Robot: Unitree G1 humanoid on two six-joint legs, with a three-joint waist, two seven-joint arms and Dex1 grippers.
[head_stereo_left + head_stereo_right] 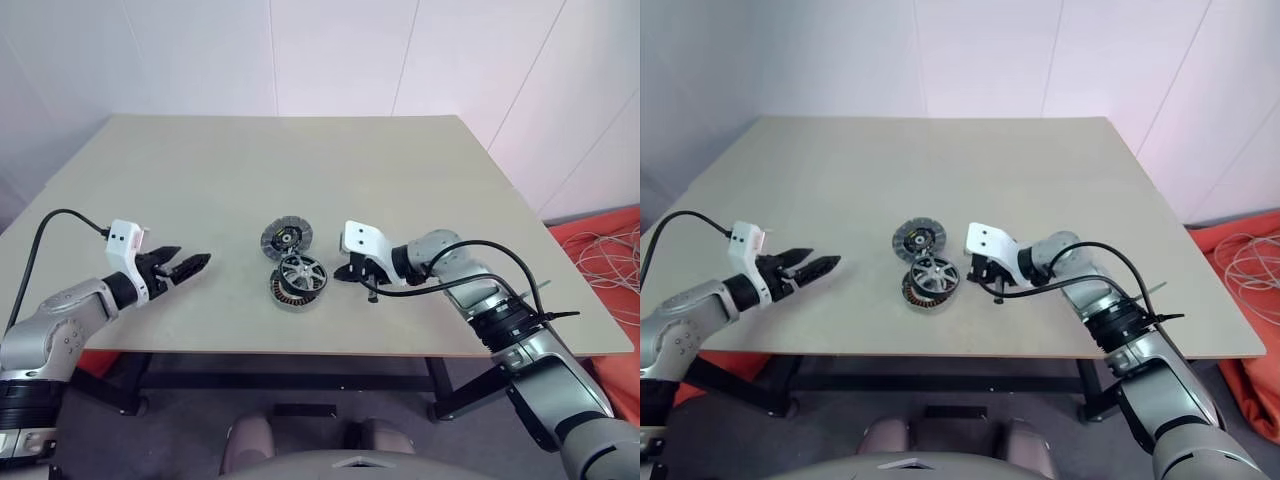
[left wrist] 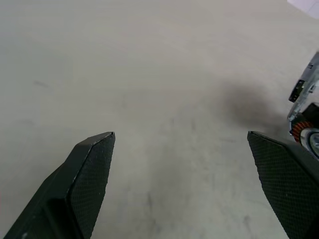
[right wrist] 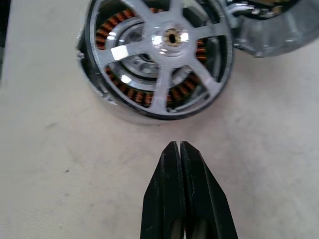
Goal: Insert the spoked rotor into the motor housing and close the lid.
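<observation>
I see the spoked rotor [image 3: 164, 47] sitting tilted on the motor housing [image 1: 288, 292], mid-counter [image 1: 300, 170], copper windings visible through its spokes. The lid [image 1: 287, 237] lies just behind, touching the housing. Right gripper [image 3: 179, 147]: jaws pressed together, empty, just beside the housing. Left gripper [image 1: 193, 264]: jaws wide apart, empty, well off to the left.

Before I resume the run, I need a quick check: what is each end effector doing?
Left end effector: open, holding nothing.
Right end effector: closed, holding nothing, beside the spoked rotor.
</observation>
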